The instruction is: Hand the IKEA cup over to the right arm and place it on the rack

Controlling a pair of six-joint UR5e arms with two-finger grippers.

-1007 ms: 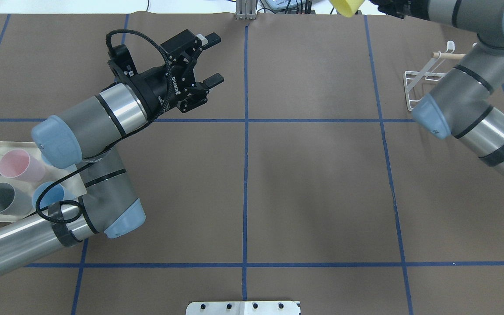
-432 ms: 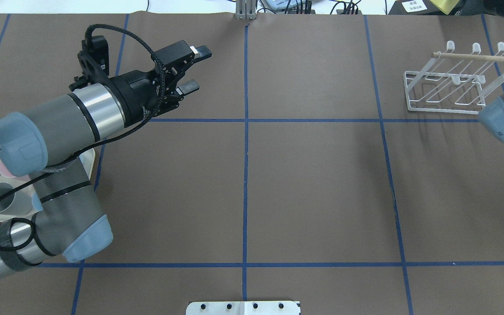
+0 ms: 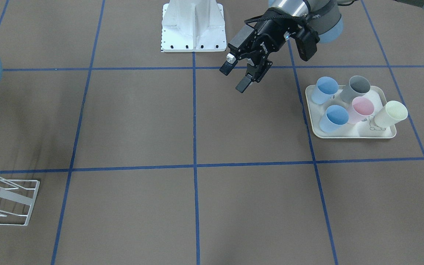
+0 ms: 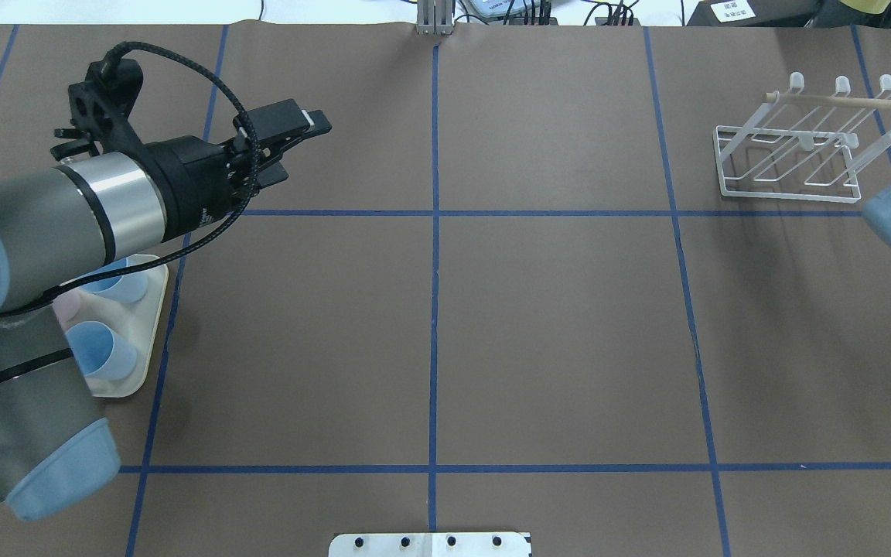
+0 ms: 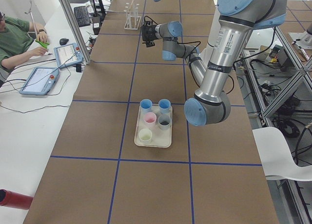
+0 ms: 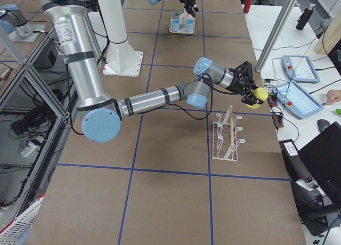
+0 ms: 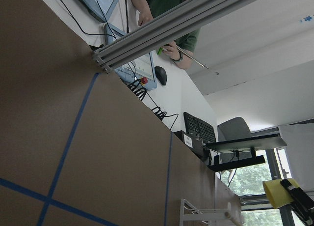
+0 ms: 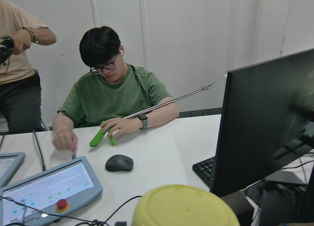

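Observation:
The IKEA cup (image 6: 260, 95) is yellow and sits in my right gripper (image 6: 252, 92), which is shut on it. It hangs in the air off the table's far edge, above and beyond the white wire rack (image 6: 228, 136). The cup (image 8: 184, 206) fills the bottom of the right wrist view, and the left wrist view shows a black finger against the cup (image 7: 277, 193). The rack (image 4: 793, 155) stands bare at the far right of the table. My left gripper (image 4: 300, 148) is open and holds nothing, hovering over the left half, seen also as the left gripper (image 3: 234, 78).
A cream tray (image 3: 348, 135) with several pastel cups sits under my left arm; the tray (image 4: 148, 325) is partly hidden overhead. A person in a green shirt (image 8: 115, 88) sits at a desk past the far edge, with teach pendants (image 6: 299, 68) and a monitor (image 8: 265, 123).
My right arm has swung the yellow cup rightward out of the overhead view, uncovering the rack. My left arm has pulled back toward the left, its gripper still open.

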